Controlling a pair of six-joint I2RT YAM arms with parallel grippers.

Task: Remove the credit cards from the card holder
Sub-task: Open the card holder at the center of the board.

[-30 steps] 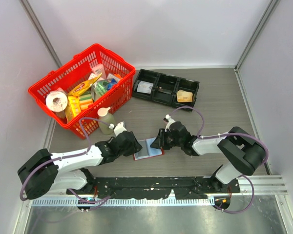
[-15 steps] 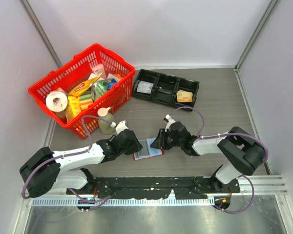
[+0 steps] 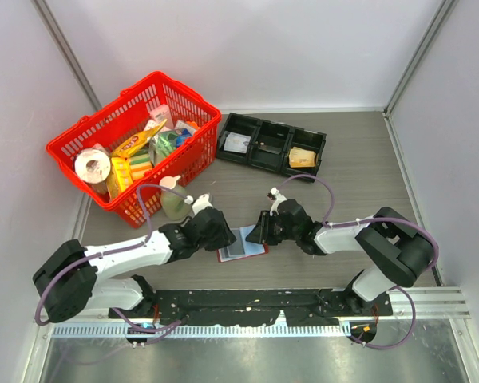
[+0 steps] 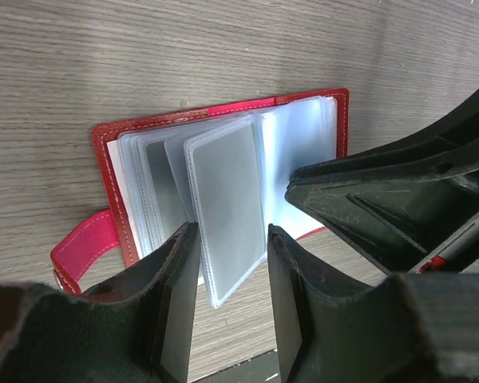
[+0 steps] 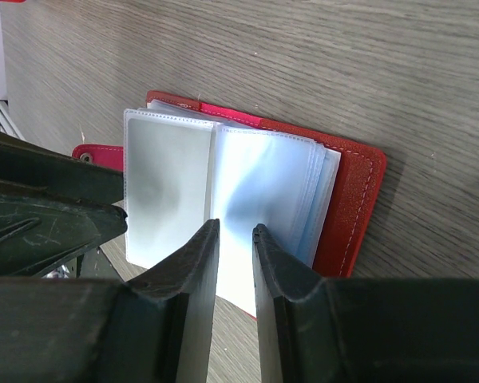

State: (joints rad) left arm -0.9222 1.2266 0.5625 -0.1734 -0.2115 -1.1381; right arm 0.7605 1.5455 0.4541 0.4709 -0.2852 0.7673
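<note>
On the grey wooden table point(image 3: 367, 175), the left gripper point(image 4: 231, 235) has edged nearer the open dark red leather card holder point(image 4: 223, 108). Its fingers are moderately apart, astride a clear plastic sleeve point(image 4: 223, 294). The right gripper point(image 5: 235, 231) stays put, fingers narrowly apart over the sleeves.

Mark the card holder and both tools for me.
card holder point(image 5: 358, 199), right wrist view, on the red cover's right side.
left tool point(image 4: 230, 239), left wrist view, midway between its fingertips.
right tool point(image 5: 235, 233), right wrist view, midway between its fingertips.
</note>
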